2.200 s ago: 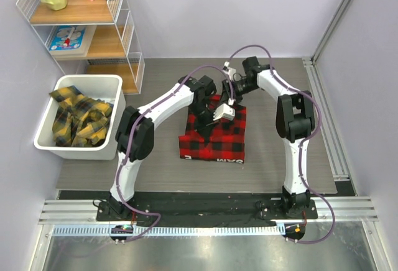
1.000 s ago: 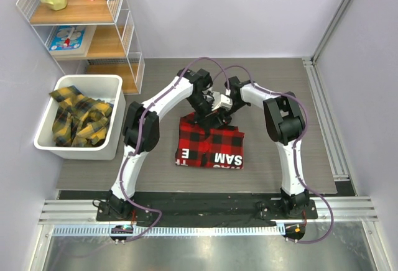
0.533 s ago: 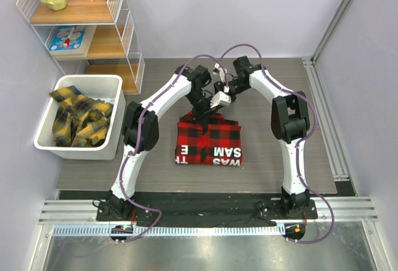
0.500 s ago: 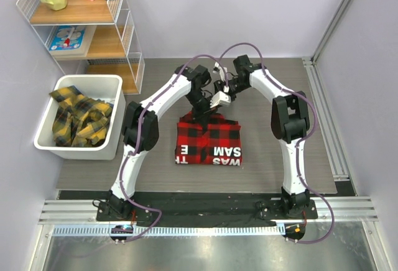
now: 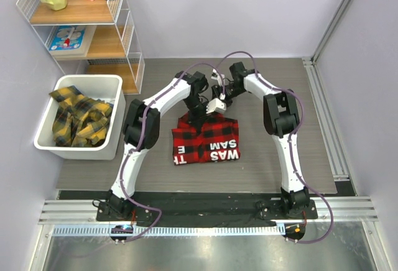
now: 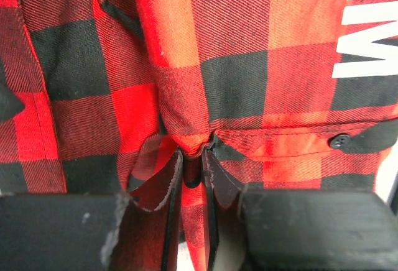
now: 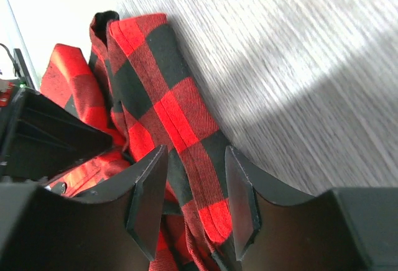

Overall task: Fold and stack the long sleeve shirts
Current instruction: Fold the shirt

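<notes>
One fold of red shirt [image 5: 206,142] pinched in left hand [image 6: 193,156] — right hand [image 7: 196,154] apart, straddling its edge.

Bright even overhead light; right wrist tabletop [image 7: 298,47] motion-blurred, glare top-left.

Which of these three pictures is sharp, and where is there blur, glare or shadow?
Top view: sharp and evenly lit, with a soft sheen on the metal ledge. Left wrist view: the red shirt is crisp and its weave shows. Right wrist view: the table is streaked with blur, washed out white at upper left, and a shadow band crosses it.
</notes>
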You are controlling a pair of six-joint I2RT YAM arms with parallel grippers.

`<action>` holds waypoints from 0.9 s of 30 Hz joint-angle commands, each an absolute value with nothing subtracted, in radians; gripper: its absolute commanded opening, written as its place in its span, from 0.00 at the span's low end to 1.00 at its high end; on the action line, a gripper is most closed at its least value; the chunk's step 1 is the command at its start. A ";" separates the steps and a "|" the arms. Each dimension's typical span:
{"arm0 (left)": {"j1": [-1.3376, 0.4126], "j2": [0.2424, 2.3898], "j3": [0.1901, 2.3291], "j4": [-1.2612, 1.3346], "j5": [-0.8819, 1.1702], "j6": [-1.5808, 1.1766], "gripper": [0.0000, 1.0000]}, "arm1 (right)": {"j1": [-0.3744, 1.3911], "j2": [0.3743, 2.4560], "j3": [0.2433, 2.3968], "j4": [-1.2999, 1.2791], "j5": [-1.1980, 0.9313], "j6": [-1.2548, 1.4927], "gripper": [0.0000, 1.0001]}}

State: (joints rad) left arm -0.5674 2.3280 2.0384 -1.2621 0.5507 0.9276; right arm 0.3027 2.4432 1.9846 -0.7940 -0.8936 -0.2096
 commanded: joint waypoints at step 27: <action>-0.608 2.179 1.944 -1.457 0.761 0.921 0.56 | 0.313 2.267 1.891 -0.976 -0.986 -0.292 0.47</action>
